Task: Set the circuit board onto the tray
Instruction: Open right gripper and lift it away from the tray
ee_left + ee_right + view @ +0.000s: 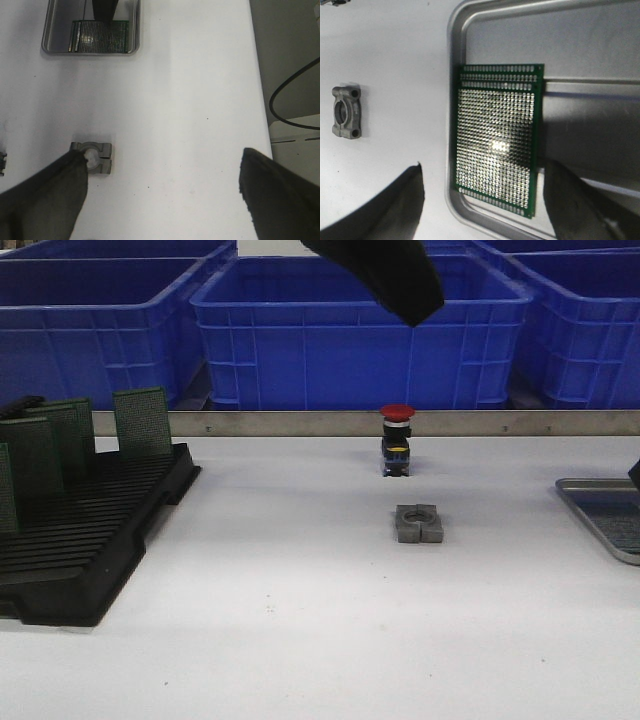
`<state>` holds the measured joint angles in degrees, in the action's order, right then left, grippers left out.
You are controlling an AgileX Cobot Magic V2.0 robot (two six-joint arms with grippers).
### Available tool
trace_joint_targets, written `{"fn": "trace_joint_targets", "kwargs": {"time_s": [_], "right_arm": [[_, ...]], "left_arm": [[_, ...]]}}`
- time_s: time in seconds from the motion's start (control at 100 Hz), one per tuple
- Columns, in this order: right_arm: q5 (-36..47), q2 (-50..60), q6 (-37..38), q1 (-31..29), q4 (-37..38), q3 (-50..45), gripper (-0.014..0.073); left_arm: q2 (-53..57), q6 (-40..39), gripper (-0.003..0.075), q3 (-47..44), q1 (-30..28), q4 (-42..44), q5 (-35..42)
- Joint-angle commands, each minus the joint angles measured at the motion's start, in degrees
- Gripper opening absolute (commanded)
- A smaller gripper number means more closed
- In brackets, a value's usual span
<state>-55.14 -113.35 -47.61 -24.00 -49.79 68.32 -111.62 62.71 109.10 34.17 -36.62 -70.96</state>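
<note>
**Board lying in tray, both grippers open**

Left side, front view: black slotted rack (85, 540) at the table's left edge, with 5 or so green perforated boards (142, 421) standing upright in its slots. Behind the table edge, a row of blue crates (350, 335).

Left gripper (162, 192): fingers spread wide, nothing between them, hovering above the white table (300, 640). In the left wrist view one finger (47, 200) overlaps the grey metal clamp block (92, 157); can't tell height above it, no contact visible. The dark shape at the top of the front view is probably this arm.

Centre: clamp block sits alone on the table, with the red-capped push button (397, 440) just behind it, near the metal rail. The 2 are apart, not touching.

Right side: tray (470, 50) sits at the table's right edge, only partly in the front view. The circuit board (495, 150) lies flat inside it, up against the tray wall nearest the clamp block. It looks like more than 1 board stacked, since a second edge shows at one end; count unclear.

Right gripper (482, 200): open, fingers either side of the board, not touching it from what shows. 1 finger (385, 210) is over bare table outside the tray, the other over the tray floor.
</note>
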Motion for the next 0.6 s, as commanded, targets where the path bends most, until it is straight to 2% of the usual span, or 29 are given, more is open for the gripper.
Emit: {"fn": "trace_joint_targets", "kwargs": {"time_s": [0.0,0.13,0.31,0.59], "right_arm": [[-1.4,2.8,-0.3,-0.4,-2.5,1.9,0.0539],[-3.8,3.3,-0.3,-0.4,-2.5,3.2,0.0539],[-2.2,6.8,-0.3,1.1,-2.6,3.1,0.0539],[2.5,17.4,-0.3,5.9,-2.5,2.7,0.0539]], "left_arm": [[3.2,-0.3,0.0577,1.5,0.4,-3.3,-0.8],[3.2,-0.3,0.0577,1.5,0.4,-3.7,-0.3],[3.6,-0.3,0.0577,1.5,0.4,-6.7,1.7],[7.9,-8.7,0.0575,1.5,-2.5,-6.5,9.6]]}}
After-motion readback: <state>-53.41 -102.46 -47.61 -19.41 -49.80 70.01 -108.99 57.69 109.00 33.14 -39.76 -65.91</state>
